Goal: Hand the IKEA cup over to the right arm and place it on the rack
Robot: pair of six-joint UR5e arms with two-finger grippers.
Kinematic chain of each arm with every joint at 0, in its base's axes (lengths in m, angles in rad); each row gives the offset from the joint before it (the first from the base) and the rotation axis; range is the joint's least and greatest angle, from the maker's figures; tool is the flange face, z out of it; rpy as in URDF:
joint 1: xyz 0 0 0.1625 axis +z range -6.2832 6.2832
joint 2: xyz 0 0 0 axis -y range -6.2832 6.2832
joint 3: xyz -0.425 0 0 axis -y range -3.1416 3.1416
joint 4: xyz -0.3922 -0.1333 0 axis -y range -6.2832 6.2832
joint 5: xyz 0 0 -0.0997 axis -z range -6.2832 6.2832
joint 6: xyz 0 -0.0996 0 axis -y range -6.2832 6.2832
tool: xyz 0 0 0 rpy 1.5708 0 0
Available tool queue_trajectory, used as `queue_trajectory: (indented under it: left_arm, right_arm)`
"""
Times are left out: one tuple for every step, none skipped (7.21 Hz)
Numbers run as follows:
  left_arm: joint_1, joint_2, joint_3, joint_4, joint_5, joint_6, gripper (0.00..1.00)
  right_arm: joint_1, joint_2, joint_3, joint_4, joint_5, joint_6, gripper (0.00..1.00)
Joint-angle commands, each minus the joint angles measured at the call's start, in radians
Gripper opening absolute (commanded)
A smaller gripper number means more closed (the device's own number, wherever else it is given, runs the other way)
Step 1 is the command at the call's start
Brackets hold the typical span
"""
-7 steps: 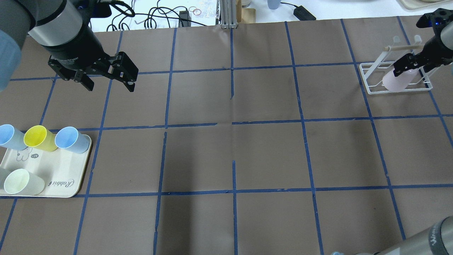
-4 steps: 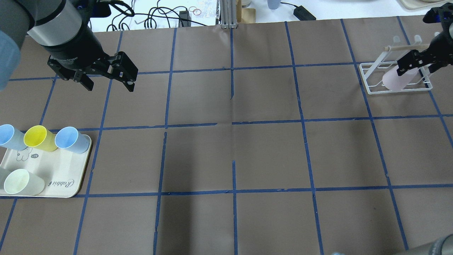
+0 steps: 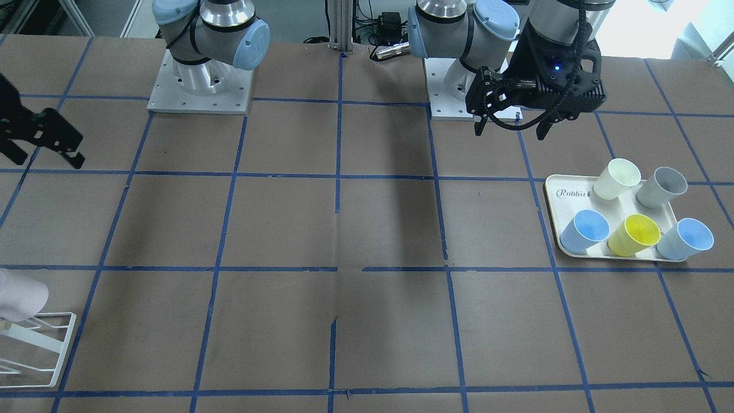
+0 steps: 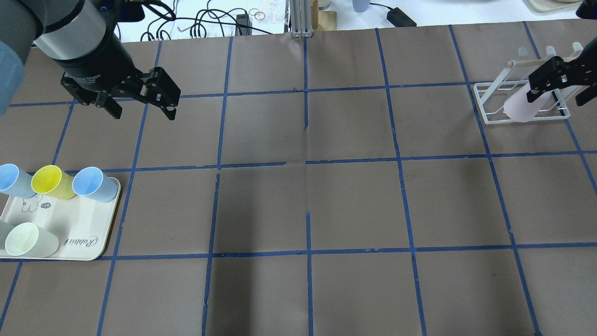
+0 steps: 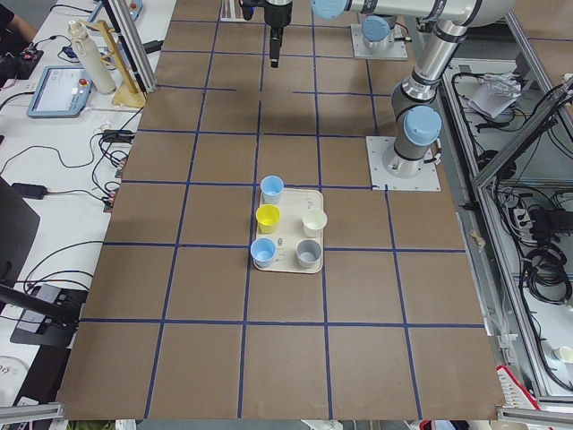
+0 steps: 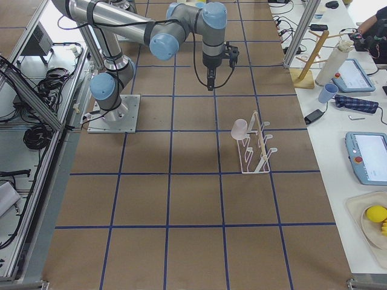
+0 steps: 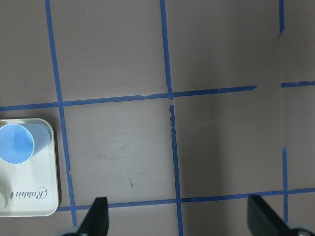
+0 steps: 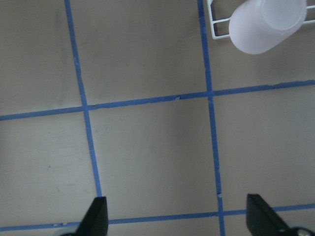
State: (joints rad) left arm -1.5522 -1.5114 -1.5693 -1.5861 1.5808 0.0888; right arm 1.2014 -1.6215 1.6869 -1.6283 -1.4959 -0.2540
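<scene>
One spread, downward-pointing right tool (image 4: 556, 100)

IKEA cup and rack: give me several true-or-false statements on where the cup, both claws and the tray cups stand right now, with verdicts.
1. The IKEA cup rests on the rack, free of both claws. True.
2. The right claw is shut on the IKEA cup. False: it is open, and the wrist view shows the cup outside its fingers.
3. The left claw is open and empty. True.
4. The yellow cup stands upright on the tray. True.
5. The tray holds four cups. False: it holds five.
</scene>
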Motion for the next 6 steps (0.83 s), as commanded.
queue_trajectory:
  left_arm:
    - [0.0,0.0,0.0,0.0,0.002,0.0,1.0]
    - [0.0,0.0,0.0,0.0,0.002,0.0,1.0]
    - [0.0,0.0,0.0,0.0,0.002,0.0,1.0]
    - [0.0,0.002,0.0,0.0,0.004,0.0,1.0]
    - [0.0,0.0,0.0,0.0,0.002,0.0,1.0]
    - [-0.002,0.002,0.0,0.0,0.002,-0.001,1.0]
  right_arm:
    - [0.177,-0.027,-0.001,0.051,-0.004,0.158,1.0]
    - [0.258,-0.029,-0.003,0.047,-0.039,0.239,1.0]
    - [0.317,-0.037,-0.003,0.048,-0.058,0.322,1.0]
    - [0.346,-0.055,0.005,0.048,-0.06,0.338,1.0]
    - [0.351,-0.092,0.011,0.06,-0.058,0.335,1.0]
    - [0.351,-0.13,0.014,0.07,-0.058,0.328,1.0]
